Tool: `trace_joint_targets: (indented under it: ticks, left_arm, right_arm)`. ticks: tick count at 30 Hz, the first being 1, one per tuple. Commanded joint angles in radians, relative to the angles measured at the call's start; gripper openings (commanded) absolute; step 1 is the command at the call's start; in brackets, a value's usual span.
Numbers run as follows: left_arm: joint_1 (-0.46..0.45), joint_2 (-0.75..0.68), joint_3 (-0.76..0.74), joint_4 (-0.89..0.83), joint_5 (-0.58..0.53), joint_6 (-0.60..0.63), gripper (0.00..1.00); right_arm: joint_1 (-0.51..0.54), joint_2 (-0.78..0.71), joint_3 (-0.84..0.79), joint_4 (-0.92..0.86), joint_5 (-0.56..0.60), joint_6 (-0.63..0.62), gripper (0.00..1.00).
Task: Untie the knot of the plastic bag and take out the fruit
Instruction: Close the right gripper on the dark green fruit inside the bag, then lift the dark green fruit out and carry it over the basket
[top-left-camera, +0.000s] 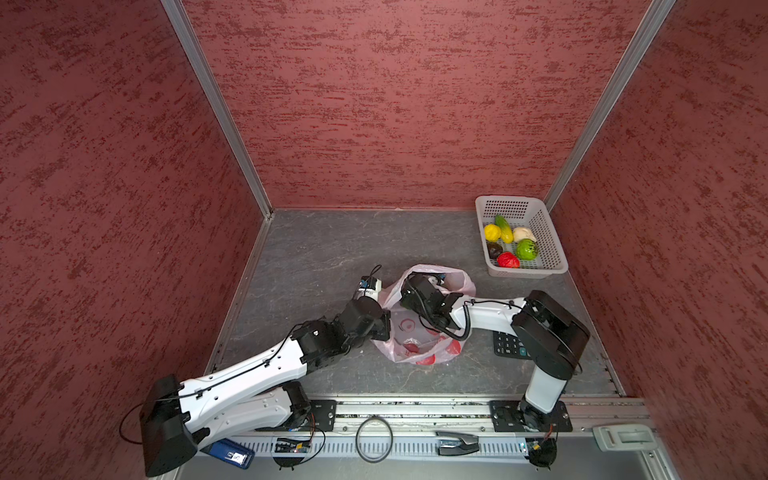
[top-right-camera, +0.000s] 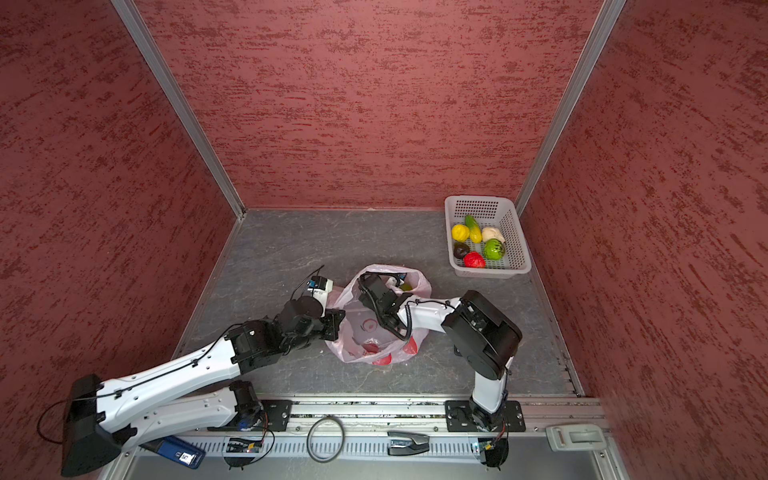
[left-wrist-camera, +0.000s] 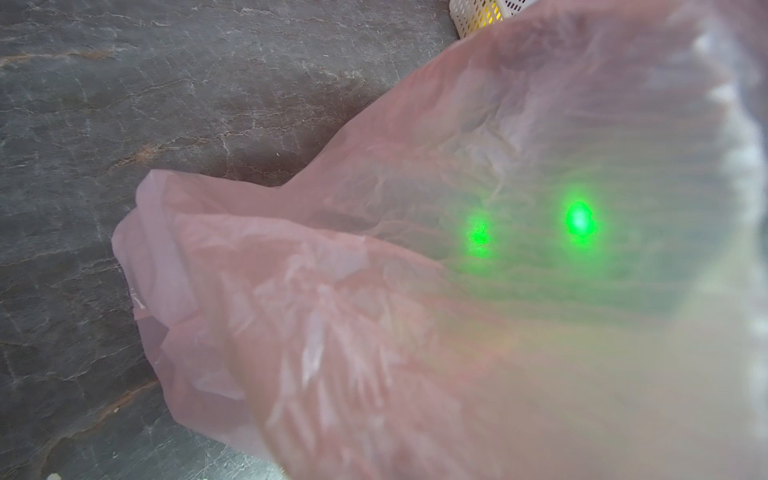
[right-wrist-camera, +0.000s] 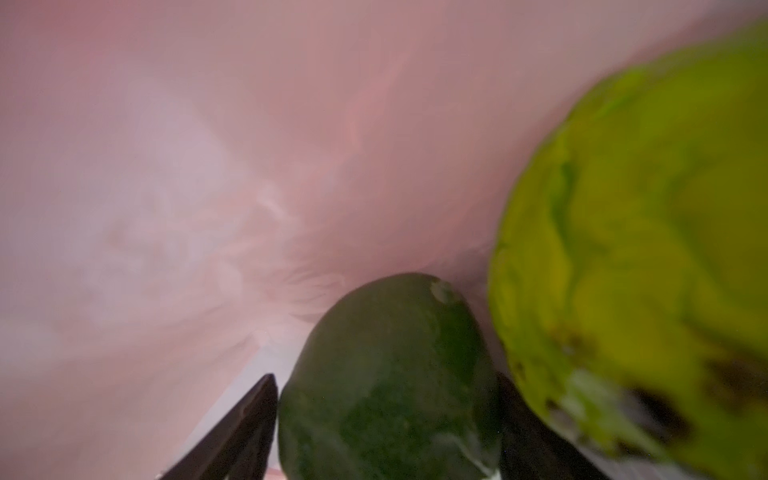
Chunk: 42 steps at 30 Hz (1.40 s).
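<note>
A robot test cell in a lab. Three red textured wall panels (top-left-camera: 395, 104), joined by aluminium profiles (top-left-camera: 218, 108), box in a grey stone-patterned counter (top-left-camera: 316, 257). The left arm (top-left-camera: 249, 374) and the right arm (top-left-camera: 544, 386), both white and black, are bolted to a metal rail (top-left-camera: 415, 409) along its front edge, with a bare wired circuit board (top-left-camera: 291, 448) below. Glossy toy fruit (top-left-camera: 527, 249) lies in a white perforated basket (top-left-camera: 548, 245).

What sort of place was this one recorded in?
Most likely a purpose-built robot test cell, not a home or shop: red textured wall panels in aluminium frame posts box in a grey stone-patterned tabletop, and two white-and-black robot arms are bolted to a metal rail along its front edge.
</note>
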Motion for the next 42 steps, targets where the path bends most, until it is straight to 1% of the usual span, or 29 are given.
trace_joint_targets:
  ticks: [1, 5, 7, 13, 18, 29, 34, 42]
  left_arm:
    - [0.001, -0.004, -0.002, -0.002, 0.001, 0.007, 0.0]
    - [0.003, -0.009, -0.004, -0.007, -0.006, 0.002, 0.0]
    - [0.003, -0.011, -0.004, -0.005, -0.01, 0.002, 0.0]
    - [0.005, -0.008, -0.004, -0.004, -0.027, 0.002, 0.0]
    - [0.011, -0.001, -0.003, 0.002, -0.038, 0.002, 0.0]
    - [0.037, 0.006, 0.002, 0.017, -0.036, 0.021, 0.0]
    - [0.058, 0.002, 0.003, 0.015, -0.026, 0.033, 0.0]
    - [0.079, -0.004, 0.002, 0.012, -0.014, 0.041, 0.0]
  right_arm:
    - [-0.006, 0.006, 0.001, 0.046, 0.005, 0.041, 0.64]
    - [-0.008, -0.009, -0.011, 0.057, 0.002, 0.034, 0.5]
    - [-0.008, -0.017, -0.017, 0.06, -0.007, 0.031, 0.48]
    - [0.007, -0.077, -0.038, 0.065, -0.056, 0.005, 0.47]
    - [0.058, -0.161, -0.033, -0.007, -0.077, -0.03, 0.47]
    - [0.181, -0.314, 0.015, -0.26, -0.092, -0.111, 0.47]
    - [0.234, -0.382, 0.066, -0.393, -0.065, -0.132, 0.47]
    - [0.26, -0.515, 0.15, -0.567, -0.019, -0.123, 0.47]
